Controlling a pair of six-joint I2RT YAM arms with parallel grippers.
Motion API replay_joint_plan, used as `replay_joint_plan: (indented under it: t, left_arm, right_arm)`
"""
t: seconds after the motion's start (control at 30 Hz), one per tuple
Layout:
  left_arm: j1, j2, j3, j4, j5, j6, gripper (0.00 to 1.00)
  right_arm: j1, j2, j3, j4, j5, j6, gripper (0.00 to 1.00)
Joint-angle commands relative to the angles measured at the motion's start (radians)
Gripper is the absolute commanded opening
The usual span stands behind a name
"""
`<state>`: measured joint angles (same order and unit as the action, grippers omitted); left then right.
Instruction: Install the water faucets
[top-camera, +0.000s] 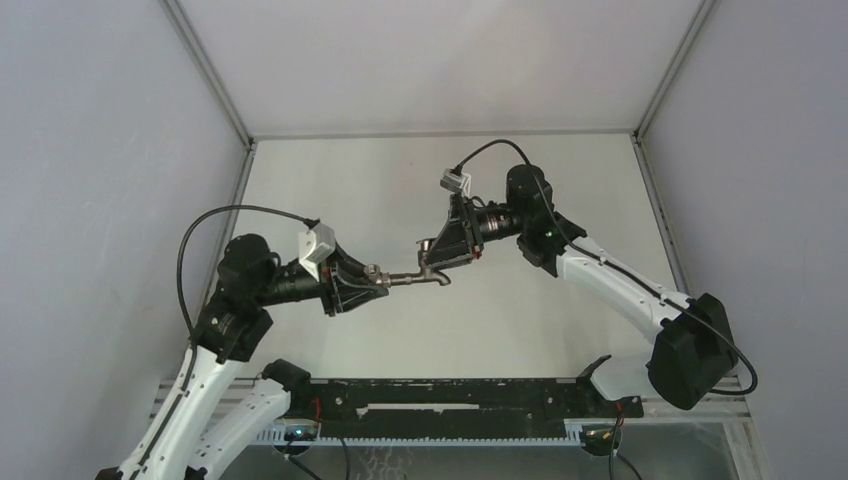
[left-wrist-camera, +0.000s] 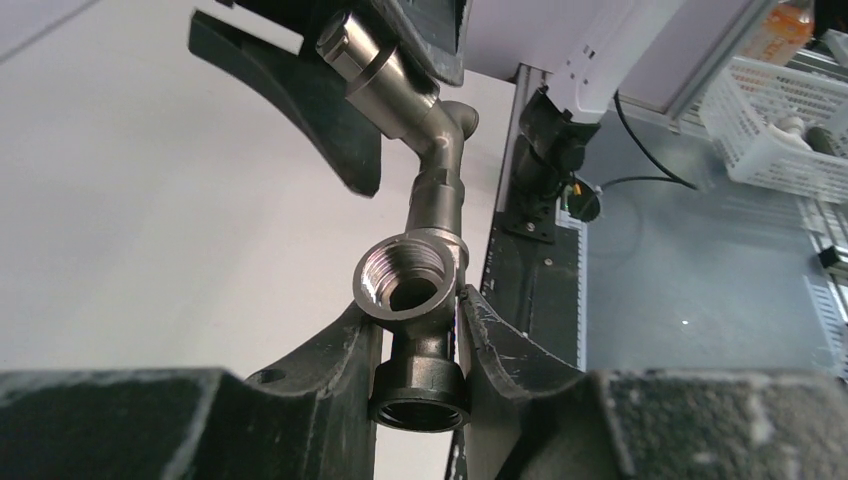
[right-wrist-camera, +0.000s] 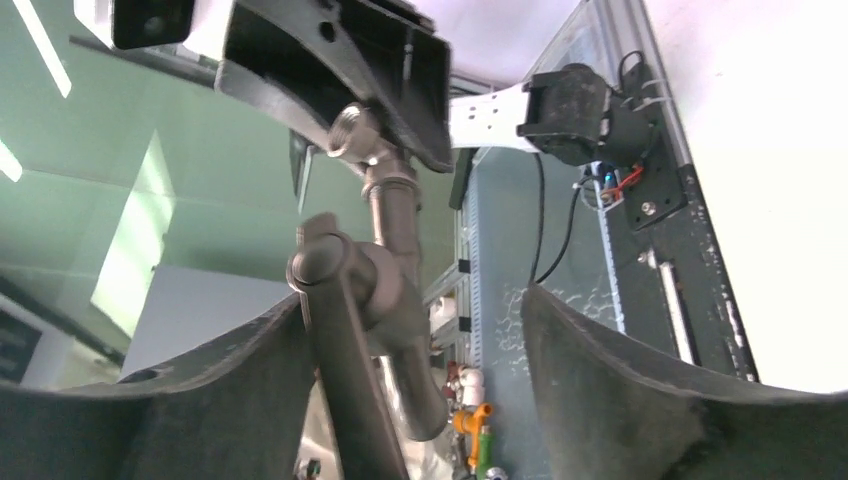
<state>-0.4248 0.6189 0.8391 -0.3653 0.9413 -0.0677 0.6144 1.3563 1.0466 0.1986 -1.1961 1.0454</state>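
Left gripper (left-wrist-camera: 416, 312) clamps the stubby fitting (left-wrist-camera: 420, 350). From it the tap stem (top-camera: 410, 279) runs right (long axis level) between the right gripper's (right-wrist-camera: 410, 300) parted jaws.

You will find no text, label, brand, number or sign that can be read in any of the three views.
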Motion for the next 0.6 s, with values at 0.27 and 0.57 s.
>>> replay_joint_plan:
  t: [0.27, 0.57]
  left_arm:
    - [0.006, 0.053, 0.066, 0.107, -0.046, -0.080, 0.00]
    - [0.007, 0.286, 0.316, -0.161, -0.104, -0.305, 0.00]
  right_arm:
    - [-0.208, -0.206, 0.000, -0.445, 0.184, -0.313, 1.00]
    - [0.118, -0.547, -0.069, -0.490, 0.986, -1.080, 1.00]
